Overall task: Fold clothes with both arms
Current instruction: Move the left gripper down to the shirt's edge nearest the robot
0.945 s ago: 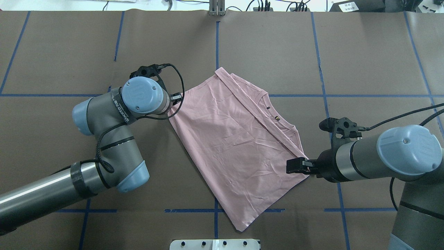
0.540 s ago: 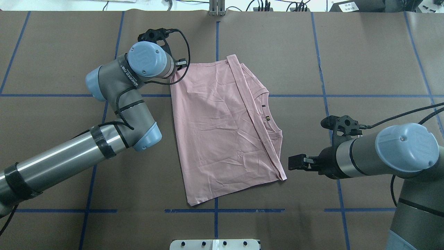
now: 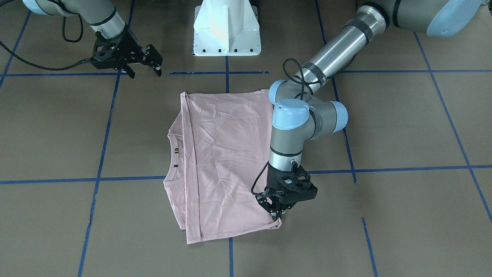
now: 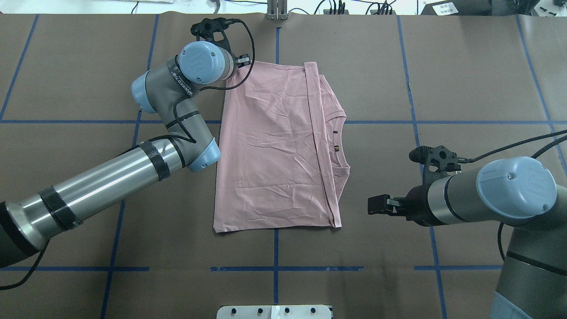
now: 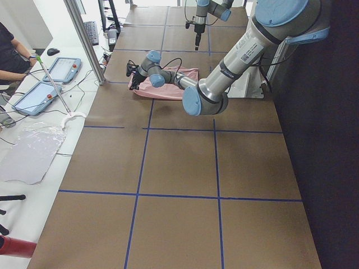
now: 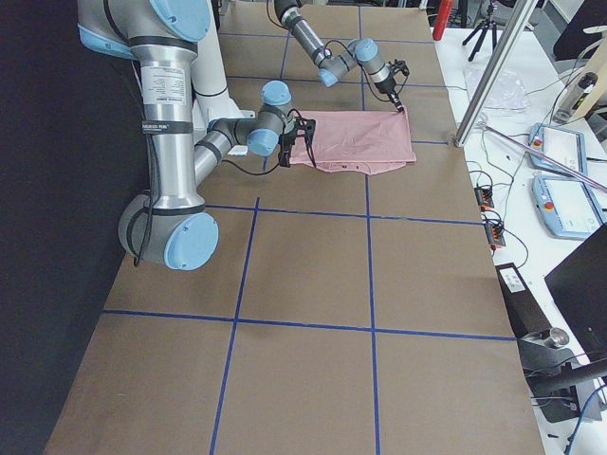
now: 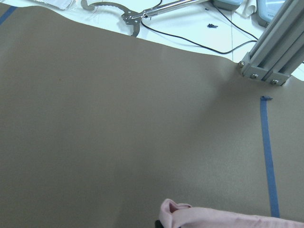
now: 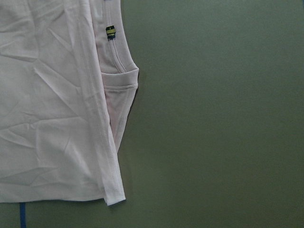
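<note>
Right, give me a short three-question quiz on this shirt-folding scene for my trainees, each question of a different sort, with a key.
1. True or false: the right gripper touches the shirt.
2. Which gripper pinches a corner of the shirt? A) the left gripper B) the right gripper C) neither
3. Fill in: the shirt's collar lies on the side of the ____ gripper.
Key: 1 false; 2 A; 3 right.

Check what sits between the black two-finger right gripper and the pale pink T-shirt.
Only bare brown table cover; the black two-finger right gripper is clear of the pale pink T-shirt. Overhead view shows it.
</note>
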